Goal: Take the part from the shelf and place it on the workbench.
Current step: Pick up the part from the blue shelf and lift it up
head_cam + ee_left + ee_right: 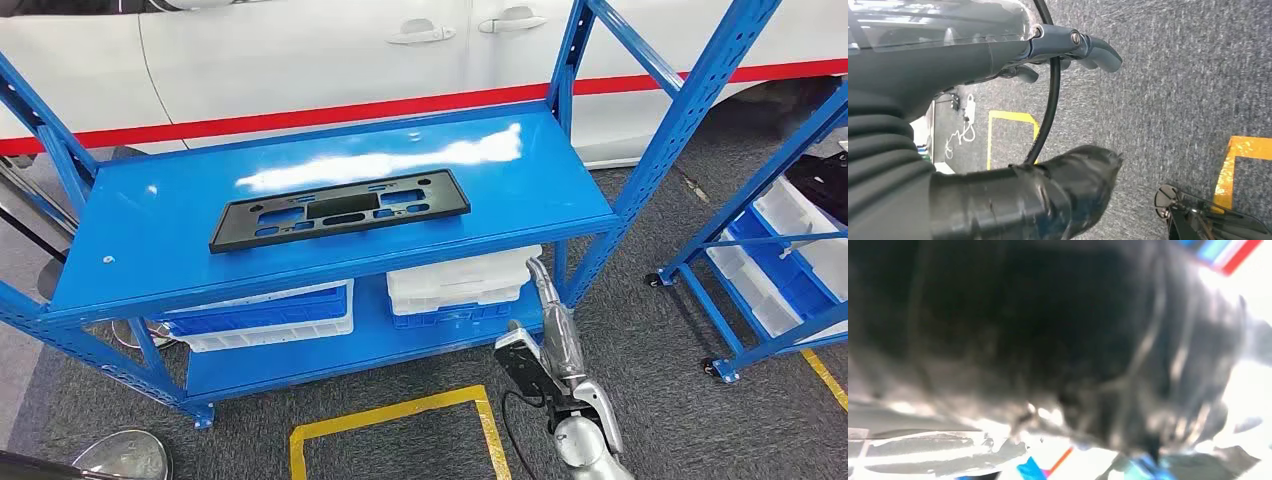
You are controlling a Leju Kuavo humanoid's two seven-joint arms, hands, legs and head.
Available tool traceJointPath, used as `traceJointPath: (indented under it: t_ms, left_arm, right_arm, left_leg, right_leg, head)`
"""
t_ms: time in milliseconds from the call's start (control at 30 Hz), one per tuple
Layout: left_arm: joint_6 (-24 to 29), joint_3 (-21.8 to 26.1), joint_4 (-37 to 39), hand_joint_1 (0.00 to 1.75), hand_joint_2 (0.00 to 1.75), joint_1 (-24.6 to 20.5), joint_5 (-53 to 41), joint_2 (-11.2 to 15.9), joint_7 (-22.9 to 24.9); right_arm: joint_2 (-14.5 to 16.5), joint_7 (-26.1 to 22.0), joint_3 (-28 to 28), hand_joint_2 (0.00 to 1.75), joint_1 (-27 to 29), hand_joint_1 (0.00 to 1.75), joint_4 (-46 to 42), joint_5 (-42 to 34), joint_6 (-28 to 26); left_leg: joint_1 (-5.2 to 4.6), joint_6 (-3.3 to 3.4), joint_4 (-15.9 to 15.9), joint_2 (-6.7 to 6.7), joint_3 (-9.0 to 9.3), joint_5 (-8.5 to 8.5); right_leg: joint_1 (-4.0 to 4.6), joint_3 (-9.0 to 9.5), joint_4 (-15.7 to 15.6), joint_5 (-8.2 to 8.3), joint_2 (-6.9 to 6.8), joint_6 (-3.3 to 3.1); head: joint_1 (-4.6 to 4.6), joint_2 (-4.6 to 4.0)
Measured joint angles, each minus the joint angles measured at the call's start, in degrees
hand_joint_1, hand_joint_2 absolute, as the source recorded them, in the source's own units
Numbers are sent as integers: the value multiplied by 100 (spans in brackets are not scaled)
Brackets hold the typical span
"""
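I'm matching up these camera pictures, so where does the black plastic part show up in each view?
Head view: the black part lies flat on the blue shelf's top level, left of centre.
Left wrist view: not in it; this one looks down at grey carpet.
Right wrist view: too blurred to tell.
Shared landmark: yellow floor tape, in the head and left wrist views.

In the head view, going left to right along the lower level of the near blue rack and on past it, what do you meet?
Blue-and-white bin → white bin stack → right arm, in front of the rack's corner → second blue rack with its own bins.
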Motion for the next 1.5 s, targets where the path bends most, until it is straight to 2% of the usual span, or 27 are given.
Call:
traceJointPath:
  t_ms: [67,300,533,800,933,1200,1367,1500]
  left_arm:
    - [1,51,8,0,0,-7,-46,-8,7]
    - [0,382,58,0,0,-70,-410,-57,85]
    - [-100,529,103,0,0,-116,-756,-77,239]
    - [-322,604,149,0,0,-159,-1142,-77,427]
    - [-436,612,168,0,0,-177,-1337,-77,495]
    - [-595,610,205,0,0,-209,-1739,-80,579]
    - [-598,610,227,0,0,-211,-1894,-90,593]
    - [-597,610,239,0,0,-209,-1982,-100,564]
  right_arm:
    - [-37,-49,166,0,-47,0,-90,34,-65]
    - [-161,-108,1369,0,-506,0,-352,428,-148]
    - [-84,443,2192,0,-1110,0,22,1031,155]
    - [292,1069,2693,0,-1930,0,916,1572,502]
    - [515,1357,2861,175,-2311,0,1378,1852,639]
    - [930,2022,3080,175,-3021,0,2256,2598,715]
    - [1050,2576,3026,175,-3402,0,2672,3258,373]
    - [1083,2808,2822,175,-3545,0,2897,3783,116]
  left_leg:
    - [0,0,0,1,0,0]
    - [1,0,-1,0,-1,0]
    - [1,-1,-1,-1,-3,1]
    - [1,-2,0,-1,-3,3]
    - [1,-3,0,-2,-3,3]
    - [1,-7,1,-1,-3,8]
    - [1,-6,7,-1,-3,9]
    - [1,-6,13,-1,-7,9]
  right_leg:
    - [0,0,0,0,1,0]
    - [1,-1,1,0,0,0]
    - [1,-1,3,0,-1,0]
    - [1,-1,5,0,0,0]
    - [1,-2,6,0,0,-1]
    - [1,-3,8,1,0,-1]
    - [1,-3,8,4,1,-1]
    - [2,-3,9,4,0,0]
  head:
    - [0,0]
    - [0,0]
    - [0,0]
    - [0,0]
    - [0,0]
    - [0,0]
    - [0,0]
    - [1,0]
